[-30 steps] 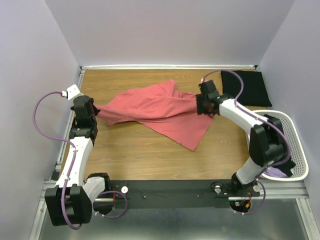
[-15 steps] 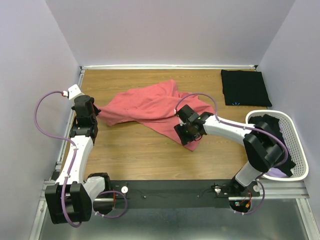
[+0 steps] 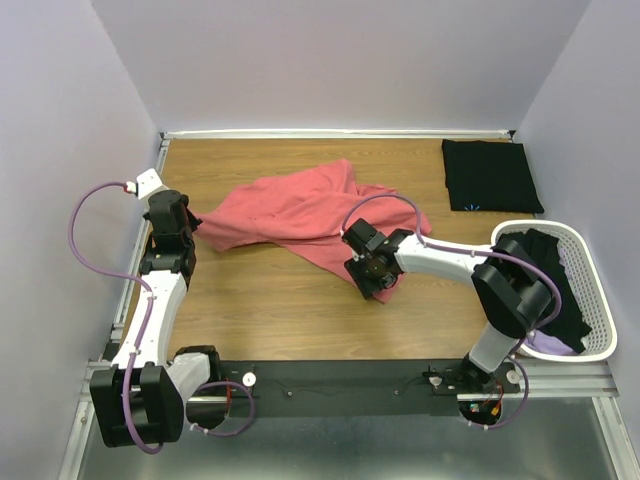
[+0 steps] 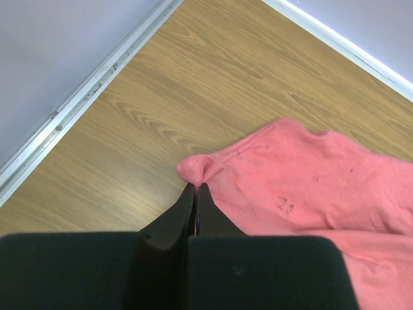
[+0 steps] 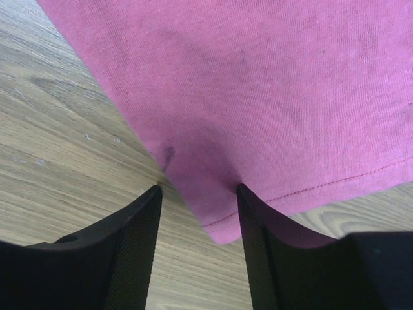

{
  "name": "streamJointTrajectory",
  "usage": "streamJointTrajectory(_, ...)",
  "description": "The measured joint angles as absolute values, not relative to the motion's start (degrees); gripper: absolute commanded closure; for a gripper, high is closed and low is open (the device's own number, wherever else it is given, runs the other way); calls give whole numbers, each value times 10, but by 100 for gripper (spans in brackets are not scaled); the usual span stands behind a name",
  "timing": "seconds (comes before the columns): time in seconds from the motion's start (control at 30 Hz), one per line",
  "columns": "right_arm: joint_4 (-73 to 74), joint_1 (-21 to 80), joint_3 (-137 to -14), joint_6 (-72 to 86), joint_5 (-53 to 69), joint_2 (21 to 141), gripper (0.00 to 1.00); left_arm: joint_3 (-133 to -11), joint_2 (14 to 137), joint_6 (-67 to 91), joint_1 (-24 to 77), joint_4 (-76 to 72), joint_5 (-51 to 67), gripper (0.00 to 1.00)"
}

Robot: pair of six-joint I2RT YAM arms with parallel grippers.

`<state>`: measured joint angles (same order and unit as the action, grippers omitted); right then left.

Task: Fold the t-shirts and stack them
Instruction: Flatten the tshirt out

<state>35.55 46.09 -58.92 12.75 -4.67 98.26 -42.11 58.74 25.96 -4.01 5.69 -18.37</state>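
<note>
Swung inward, the right gripper (image 5: 199, 194) straddles, jaws apart, the coral-pink t-shirt (image 3: 300, 210) at its five-o'clock corner, mid-table (image 3: 260, 300); the left gripper (image 4: 195, 187) pinches its nine-o'clock corner. Descend, bite deep.

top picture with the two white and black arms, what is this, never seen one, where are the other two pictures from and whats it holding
Those are two robot arms bolted to the near edge of a wooden table, each ending in a two-finger gripper. The top picture comes from a fixed camera above and behind them. The other two come from cameras on the wrists, so the black shapes at the bottom are each arm's own fingers. On the table lie a crumpled coral-pink cloth t-shirt, a folded black t-shirt in the far right corner, and a white slatted plastic basket at the right with dark clothes inside. The left gripper is shut, pinching the pink shirt's corner. The right gripper is open, its fingers either side of the shirt's hem, holding nothing.
</note>
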Motion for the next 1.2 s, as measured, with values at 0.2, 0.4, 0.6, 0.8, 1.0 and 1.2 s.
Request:
streamJointTrajectory(0.2, 356, 463, -590, 134, -51, 985, 65, -421, 587, 260, -40, 57, -184, 100)
streamJointTrajectory(0.4, 361, 466, -597, 136, -53, 992, 85, -421, 587, 260, -40, 57, -183, 100)
streamJointTrajectory(0.6, 364, 467, -598, 136, -69, 990, 99, -421, 587, 260, -40, 57, -179, 100)
streamJointTrajectory(0.8, 425, 467, -633, 129, -189, 987, 99, -456, 587, 277, -40, 80, -168, 100)
streamJointTrajectory(1.0, 469, 465, -809, 86, -363, 950, 99, -628, 577, 291, -41, 124, -169, 100)
streamJointTrajectory(1.2, 465, 465, -998, 7, -507, 876, 100, -778, 520, 288, -41, 141, -176, 100)
